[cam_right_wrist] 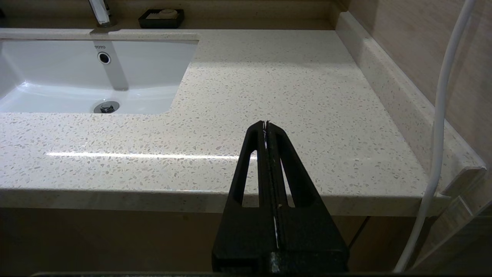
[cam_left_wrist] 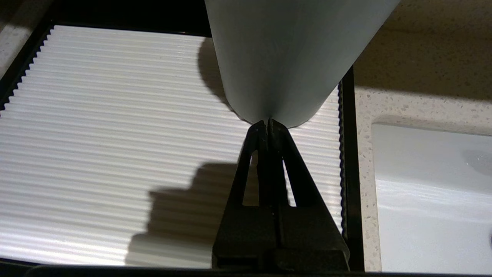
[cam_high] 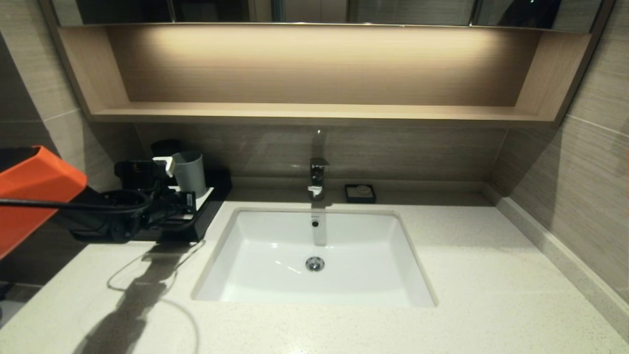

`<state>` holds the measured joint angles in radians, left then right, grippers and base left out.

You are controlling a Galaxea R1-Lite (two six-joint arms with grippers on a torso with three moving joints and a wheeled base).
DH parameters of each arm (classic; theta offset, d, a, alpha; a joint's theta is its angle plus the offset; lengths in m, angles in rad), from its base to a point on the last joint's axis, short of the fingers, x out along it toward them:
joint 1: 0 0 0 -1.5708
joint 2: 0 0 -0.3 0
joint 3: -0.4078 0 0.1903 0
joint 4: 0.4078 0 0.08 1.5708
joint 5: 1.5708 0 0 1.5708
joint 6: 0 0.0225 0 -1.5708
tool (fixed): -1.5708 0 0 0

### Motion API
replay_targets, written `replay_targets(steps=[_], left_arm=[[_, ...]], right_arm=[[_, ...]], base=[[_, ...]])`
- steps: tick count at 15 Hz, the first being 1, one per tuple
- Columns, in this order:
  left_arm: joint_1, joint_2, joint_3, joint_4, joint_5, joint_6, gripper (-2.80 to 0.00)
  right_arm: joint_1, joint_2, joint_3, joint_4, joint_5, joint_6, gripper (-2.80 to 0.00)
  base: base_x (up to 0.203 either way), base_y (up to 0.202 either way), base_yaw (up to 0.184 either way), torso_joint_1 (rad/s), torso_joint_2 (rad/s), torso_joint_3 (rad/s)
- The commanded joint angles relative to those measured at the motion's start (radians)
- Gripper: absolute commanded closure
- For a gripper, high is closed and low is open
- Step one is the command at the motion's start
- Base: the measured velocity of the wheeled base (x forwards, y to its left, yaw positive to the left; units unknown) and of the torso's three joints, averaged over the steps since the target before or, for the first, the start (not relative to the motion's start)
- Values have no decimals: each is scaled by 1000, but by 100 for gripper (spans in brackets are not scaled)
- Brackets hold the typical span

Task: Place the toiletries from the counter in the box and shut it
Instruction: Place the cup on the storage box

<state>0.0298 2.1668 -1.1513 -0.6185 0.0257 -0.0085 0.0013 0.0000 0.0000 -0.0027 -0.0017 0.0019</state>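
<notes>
In the head view the low black rectangular box (cam_high: 209, 209) with its white ribbed top panel sits at middle left of the frame, on the broad off-white speckled stone counter (cam_high: 491, 275), just left of the white rectangular sunken basin (cam_high: 314, 255). Its long axis runs from the lower left up toward the back wall, roughly along the basin's left edge. Much of it is hidden behind the arm, so whether its drawer is pushed in cannot be told. No wrapped stick or sachet can be seen on the counter in any view.

The left gripper (cam_high: 189, 200) reaches in from the left edge of the frame, over the box's white panel, at the foot of the grey tapered tumbler cup (cam_high: 189, 172) that stands upright on the panel's far end. In the left wrist view the left gripper (cam_left_wrist: 267, 125) has its two black fingers pressed together with nothing between them, the tips right at the base of the cup (cam_left_wrist: 292, 57); contact cannot be judged. The ribbed panel (cam_left_wrist: 115, 146) fills the left and centre of that view.

The right gripper (cam_right_wrist: 266, 125) appears only in its own wrist view, fingers closed on nothing, out beyond the counter's front edge at lower centre. A small black square soap dish (cam_high: 360, 193) and a chrome tap (cam_high: 317, 179) stand at the back, above the basin.
</notes>
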Motion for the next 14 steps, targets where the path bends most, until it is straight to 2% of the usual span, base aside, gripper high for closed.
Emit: replay_targets(steps=[1,14], left_arm=[[1,10,-19,-4,0,0,0],[-9,57,-94,-1,0,-1,0]], right_arm=[[0,-2,2,0,0,0,0],[0,-2,2,0,0,0,0]], base=[[0,0,0,0,0,0],[0,0,0,0,0,0]])
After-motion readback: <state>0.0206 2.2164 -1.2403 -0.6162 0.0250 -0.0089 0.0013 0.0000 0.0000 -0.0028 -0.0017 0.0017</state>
